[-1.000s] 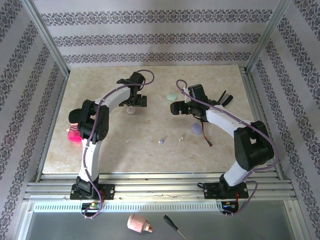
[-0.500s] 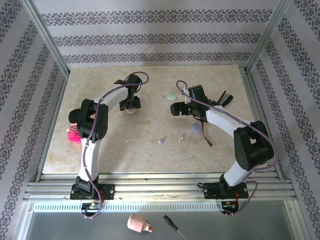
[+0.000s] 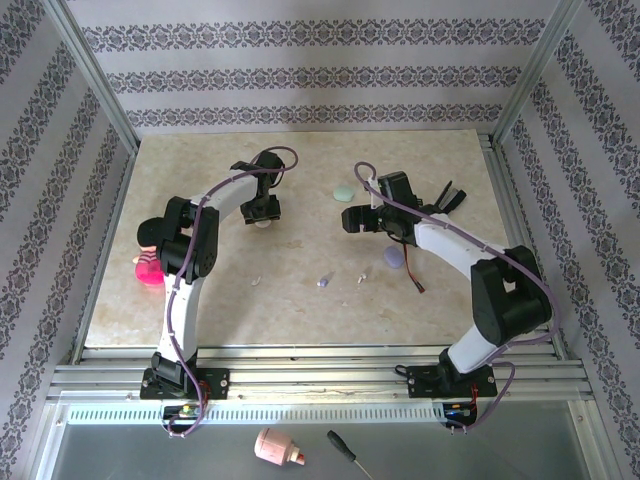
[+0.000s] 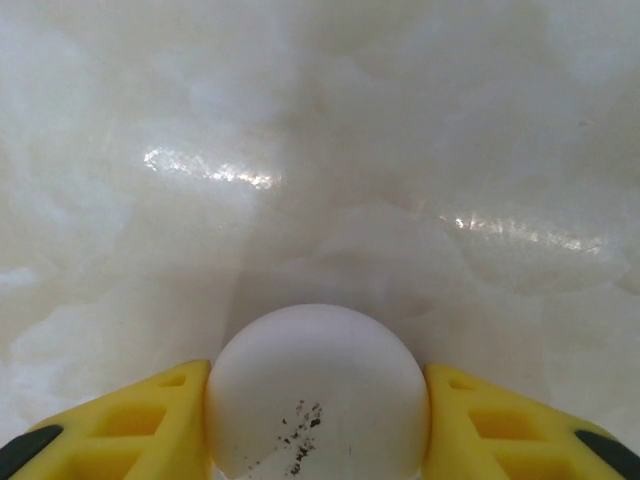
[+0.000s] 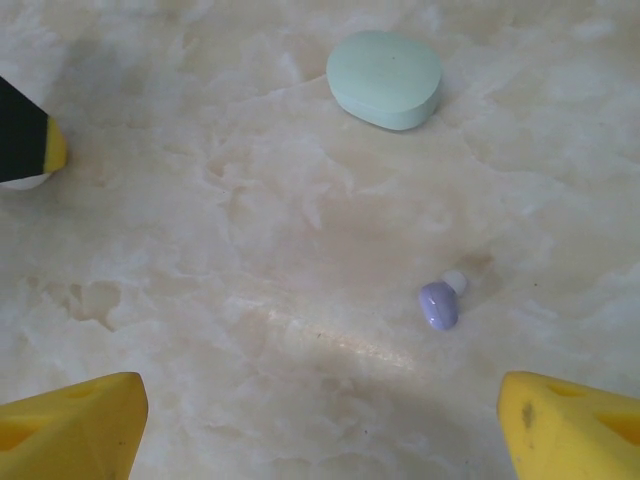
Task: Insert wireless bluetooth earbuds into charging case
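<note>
Between your left fingers (image 4: 130, 425) sits a white case (image 4: 318, 390), gripped on both sides, toward the far left of the counter (image 4: 320, 150). Your right fingers (image 5: 70, 425) are spread wide over the counter. A lilac earbud (image 5: 438, 305) lies below them, with a pale green case (image 5: 384, 78) beyond it.

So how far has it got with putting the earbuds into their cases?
Nothing looks done yet: the pale green case sits shut and a lilac earbud lies loose near it on the table. In hand: the left gripper is closed on the white case, while the right gripper hangs open. Left: opening a case and seating the buds.
</note>
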